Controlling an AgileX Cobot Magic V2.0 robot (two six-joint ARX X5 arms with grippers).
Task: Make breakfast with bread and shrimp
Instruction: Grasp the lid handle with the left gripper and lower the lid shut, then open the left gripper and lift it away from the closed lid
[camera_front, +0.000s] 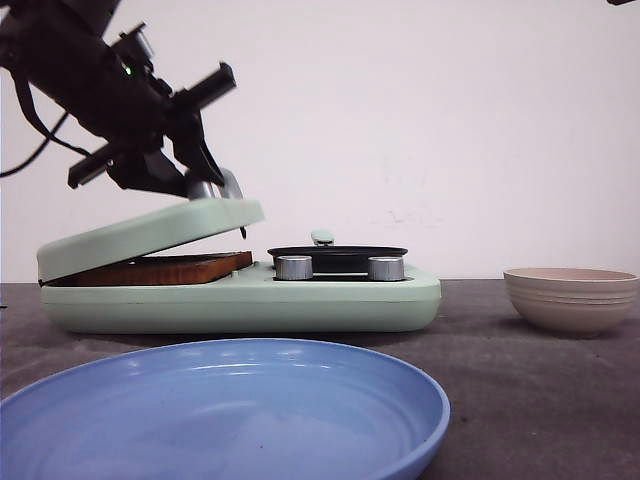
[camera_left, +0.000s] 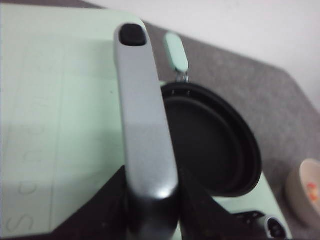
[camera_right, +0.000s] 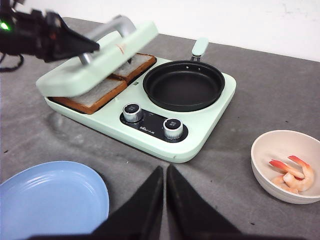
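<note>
Bread (camera_right: 107, 85): two slices on the griddle, below the left gripper (camera_front: 205, 180) fingers, under the half-raised lid (camera_front: 150, 235).
Left gripper: angled down, clamped on lid handle (camera_left: 145, 120).
Right gripper (camera_right: 165, 175): fingers together, empty.
Surface: dark grey table (camera_right: 260, 90), white wall behind.

Lab-style tabletop: bare white wall (camera_front: 450, 120), grey felt-covered table (camera_right: 240, 100), staged breakfast cooker (camera_right: 200, 125).

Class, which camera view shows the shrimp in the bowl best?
The right wrist view: it looks down into the bowl, showing the shrimp whole. The front view sees only the bowl's side, no shrimp. The left wrist view catches a blurred orange speck at its edge.
</note>
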